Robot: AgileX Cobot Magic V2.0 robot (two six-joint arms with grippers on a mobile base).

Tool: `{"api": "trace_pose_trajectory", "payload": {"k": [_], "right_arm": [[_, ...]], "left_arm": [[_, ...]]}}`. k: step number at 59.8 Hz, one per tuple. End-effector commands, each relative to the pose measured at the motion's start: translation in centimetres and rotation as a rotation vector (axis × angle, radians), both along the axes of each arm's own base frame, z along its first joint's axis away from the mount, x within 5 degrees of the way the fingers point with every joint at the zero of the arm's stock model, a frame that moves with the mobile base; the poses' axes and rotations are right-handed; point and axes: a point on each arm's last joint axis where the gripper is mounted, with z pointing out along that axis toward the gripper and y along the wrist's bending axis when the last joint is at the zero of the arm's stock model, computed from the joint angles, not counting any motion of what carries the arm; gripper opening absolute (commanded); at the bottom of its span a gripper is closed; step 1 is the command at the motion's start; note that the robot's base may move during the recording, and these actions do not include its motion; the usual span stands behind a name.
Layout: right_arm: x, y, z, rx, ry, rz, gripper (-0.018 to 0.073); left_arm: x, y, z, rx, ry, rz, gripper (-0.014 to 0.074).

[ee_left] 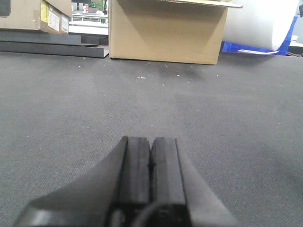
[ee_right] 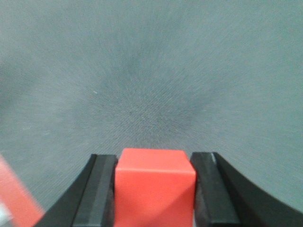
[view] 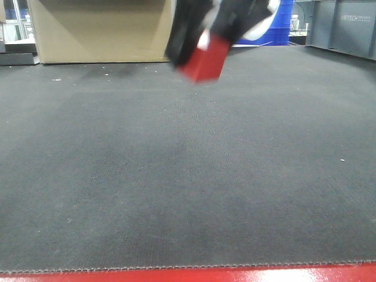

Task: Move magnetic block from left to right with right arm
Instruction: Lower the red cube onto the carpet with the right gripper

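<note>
Above the dark grey tabletop [view: 176,176], near its far edge in the front view, the magnetic block [view: 204,60] hangs clear of the mat, tilted with one corner lowest, pinched by the right pincer [ee_right: 155,189]. From the right wrist the red cube sits squarely between the two black fingers [ee_right: 97,189], each pressed against a side face, with blurred grey mat beneath. In the front view the right arm's black body comes down from the top of the picture, slanting toward the block; it is smeared and its shape is hard to read.

The left pincer [ee_left: 151,165] is held well above the mat, pointing toward the back of the tabletop, its two black pads pressed together with nothing between them.

A large cardboard box [ee_left: 165,30] stands at the far edge; its inside cannot be seen. A blue crate [view: 267,29] shows behind the right arm, and dark panels [view: 343,29] stand at far right. A red strip [view: 188,275] runs along the near edge.
</note>
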Motion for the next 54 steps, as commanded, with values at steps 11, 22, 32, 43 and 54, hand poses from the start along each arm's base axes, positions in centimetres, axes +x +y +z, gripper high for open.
{"api": "trace_pose_trajectory", "payload": {"k": [11,22,32,43,54], "right_arm": [[2.5,1.8,-2.5,-0.027,0.018,0.002,0.0104],[3.5,2.5,-5.2,-0.066,0.070,0.001,0.0104],[3.8,2.7,-6.4,-0.080,0.089,0.000,0.0104],[3.9,2.7,-6.6,-0.091,0.091,0.003,0.0379],[3.9,2.8,-5.9,-0.090,0.092,0.008,0.0618]], "left_arm": [[-0.1,0.0,0.6,-0.007,-0.092,0.002,-0.0116],[-0.1,0.0,0.6,-0.007,-0.092,0.002,-0.0116],[-0.1,0.0,0.6,-0.007,-0.092,0.002,-0.0116],[-0.1,0.0,0.6,-0.007,-0.092,0.002,-0.0116],[-0.1,0.0,0.6,-0.007,-0.092,0.002,-0.0116]]}}
